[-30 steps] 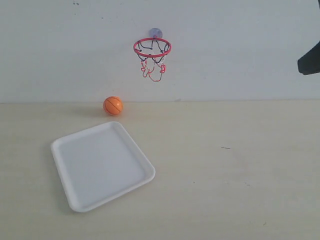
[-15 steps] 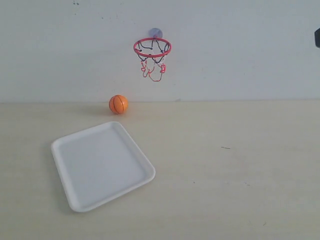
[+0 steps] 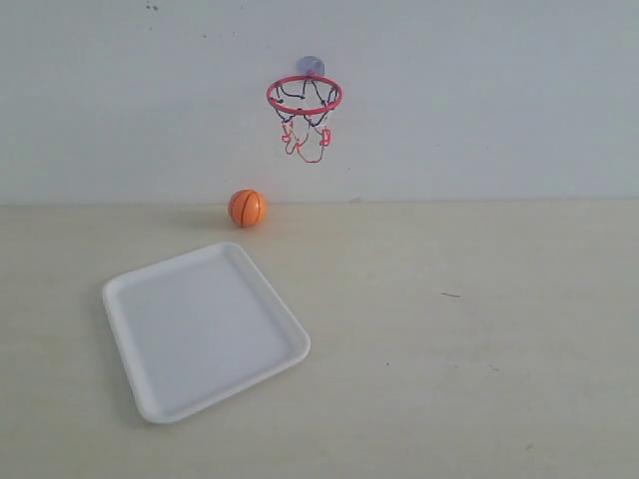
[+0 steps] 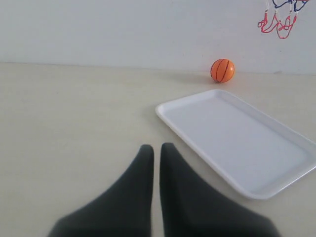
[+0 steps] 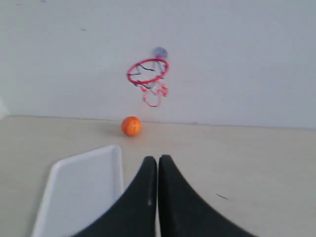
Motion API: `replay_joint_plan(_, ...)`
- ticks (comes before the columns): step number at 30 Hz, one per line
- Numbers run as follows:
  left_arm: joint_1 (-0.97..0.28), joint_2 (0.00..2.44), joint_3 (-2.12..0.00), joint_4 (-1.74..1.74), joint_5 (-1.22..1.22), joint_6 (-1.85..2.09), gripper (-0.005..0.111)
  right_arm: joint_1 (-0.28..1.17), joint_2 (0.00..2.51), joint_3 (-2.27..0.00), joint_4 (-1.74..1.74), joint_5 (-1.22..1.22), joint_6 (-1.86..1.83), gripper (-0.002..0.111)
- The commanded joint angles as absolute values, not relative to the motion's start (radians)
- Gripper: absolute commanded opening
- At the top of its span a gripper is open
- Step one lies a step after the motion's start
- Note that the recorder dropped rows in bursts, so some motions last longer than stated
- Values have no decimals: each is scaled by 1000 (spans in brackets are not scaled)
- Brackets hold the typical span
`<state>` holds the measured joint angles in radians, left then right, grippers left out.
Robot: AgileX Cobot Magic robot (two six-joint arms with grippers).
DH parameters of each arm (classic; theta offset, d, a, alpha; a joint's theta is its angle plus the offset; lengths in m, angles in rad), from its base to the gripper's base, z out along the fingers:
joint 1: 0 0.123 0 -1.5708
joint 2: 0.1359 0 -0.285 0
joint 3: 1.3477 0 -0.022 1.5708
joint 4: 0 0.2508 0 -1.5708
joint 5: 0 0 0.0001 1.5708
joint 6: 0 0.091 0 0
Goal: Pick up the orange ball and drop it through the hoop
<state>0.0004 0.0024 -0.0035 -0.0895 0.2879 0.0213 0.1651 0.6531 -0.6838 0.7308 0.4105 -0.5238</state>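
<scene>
- Left gripper (image 4: 156, 150): fingers pressed together with only a thin slit between them, holding nothing. It hangs over bare table (image 3: 449, 349), apart from the white tray (image 3: 200, 329) and short of it.
- Right gripper (image 5: 157, 163): same state, fingers closed on nothing, also short of the tray. Neither gripper shows in the exterior view.
- Orange ball (image 3: 247, 208): on the table just beyond the tray's far corner, clear of the rim and close to the wall (image 3: 479, 100). Nothing touches it.
- Hoop (image 3: 304, 95): mounted on the wall beyond the tray, above the ball and a little to the side of it. The net hangs loose below the rim.
- Handling, my read: the ball looks light and probably a bit soft, not fragile. It's round and free on a flat top, so a nudge will likely send it rolling.
- Where to grab: open the fingers wide, come down from above and close across the ball's middle. An off-centre pinch could squirt it out.
- The rim looks roughly twice as wide as the ball, but the release still needs to be centred over it.
- Count: one ball, one hoop, one tray, two grippers.
</scene>
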Motion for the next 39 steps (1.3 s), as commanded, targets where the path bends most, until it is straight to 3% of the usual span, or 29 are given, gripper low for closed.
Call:
replay_joint_plan(1,2,0,0,-88,285,14,4,85,478,-354,725,191,-540,0)
replay_joint_plan(7,2,0,0,-88,285,14,4,70,207,-24,725,22,-549,0)
replay_joint_plan(11,2,0,0,-88,285,14,4,68,0,0,712,114,-623,0)
replay_joint_plan(24,2,0,0,-88,285,14,4,112,0,0,686,124,-568,0)
replay_joint_plan(31,2,0,0,-88,285,14,4,112,0,0,220,153,-30,0)
replay_joint_plan(39,2,0,0,-88,285,14,4,112,0,0,182,168,-20,0)
